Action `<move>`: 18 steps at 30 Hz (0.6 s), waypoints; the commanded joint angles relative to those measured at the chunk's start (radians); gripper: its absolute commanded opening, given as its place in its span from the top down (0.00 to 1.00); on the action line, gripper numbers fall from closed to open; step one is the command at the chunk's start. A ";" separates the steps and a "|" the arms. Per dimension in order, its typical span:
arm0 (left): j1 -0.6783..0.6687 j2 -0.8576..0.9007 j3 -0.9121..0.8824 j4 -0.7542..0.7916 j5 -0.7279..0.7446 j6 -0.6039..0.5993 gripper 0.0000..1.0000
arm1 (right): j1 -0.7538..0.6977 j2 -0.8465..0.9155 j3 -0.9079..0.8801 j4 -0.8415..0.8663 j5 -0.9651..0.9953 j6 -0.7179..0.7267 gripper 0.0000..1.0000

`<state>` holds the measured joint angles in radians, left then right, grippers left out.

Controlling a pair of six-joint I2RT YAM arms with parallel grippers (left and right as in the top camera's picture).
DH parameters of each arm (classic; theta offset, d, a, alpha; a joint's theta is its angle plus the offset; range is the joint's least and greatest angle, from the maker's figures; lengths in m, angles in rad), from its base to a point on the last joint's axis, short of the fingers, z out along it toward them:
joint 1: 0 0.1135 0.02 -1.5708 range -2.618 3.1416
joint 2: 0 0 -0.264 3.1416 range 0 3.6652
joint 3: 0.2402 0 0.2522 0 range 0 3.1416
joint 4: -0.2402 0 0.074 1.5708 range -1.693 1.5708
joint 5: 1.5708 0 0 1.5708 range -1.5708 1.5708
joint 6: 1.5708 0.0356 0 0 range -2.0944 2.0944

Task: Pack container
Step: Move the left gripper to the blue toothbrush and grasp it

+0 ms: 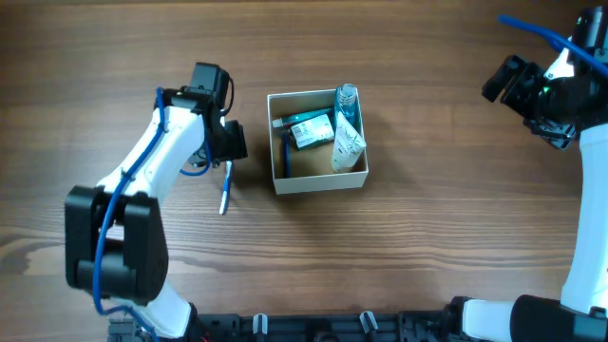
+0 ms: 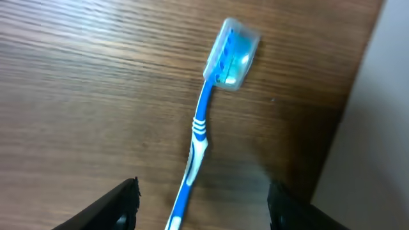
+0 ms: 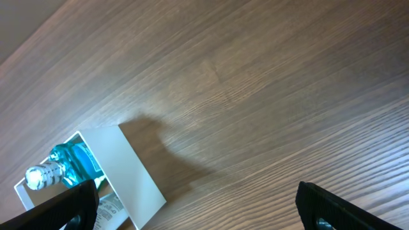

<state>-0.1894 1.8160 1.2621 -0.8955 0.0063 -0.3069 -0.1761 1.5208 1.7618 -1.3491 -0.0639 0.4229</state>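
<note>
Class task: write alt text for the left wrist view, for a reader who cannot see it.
A blue-and-white toothbrush, a clear cap over its head, lies on the wooden table between the dark, spread fingertips of the left gripper.

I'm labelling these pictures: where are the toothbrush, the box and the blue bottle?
toothbrush (image 2: 199, 128), left wrist view, middle of its blue handle.
box (image 1: 320, 181), overhead view, its near white wall.
blue bottle (image 3: 71, 163), right wrist view, its blue body.

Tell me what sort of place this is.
Probably a robot test bench rather than a home: a white robot arm at each side of a wood-grain table, a small white-walled square cardboard container holding toiletries, and a blue capped toothbrush lying beside it.
</note>
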 commanded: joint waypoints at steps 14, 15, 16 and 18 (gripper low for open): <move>0.005 0.176 -0.002 0.062 0.023 0.042 0.94 | -0.002 0.001 0.003 0.002 -0.009 0.011 0.00; 0.005 0.174 -0.002 0.057 0.023 0.042 0.96 | -0.002 0.001 0.003 0.002 -0.009 0.011 0.00; 0.005 0.169 -0.001 0.050 0.018 0.042 0.96 | -0.002 0.001 0.003 0.002 -0.009 0.011 0.00; 0.009 0.146 0.002 0.027 0.014 0.042 0.96 | -0.002 0.001 0.003 0.002 -0.009 0.011 0.00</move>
<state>-0.1875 1.9720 1.2633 -0.8402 0.0166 -0.2707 -0.1761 1.5208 1.7618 -1.3491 -0.0639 0.4229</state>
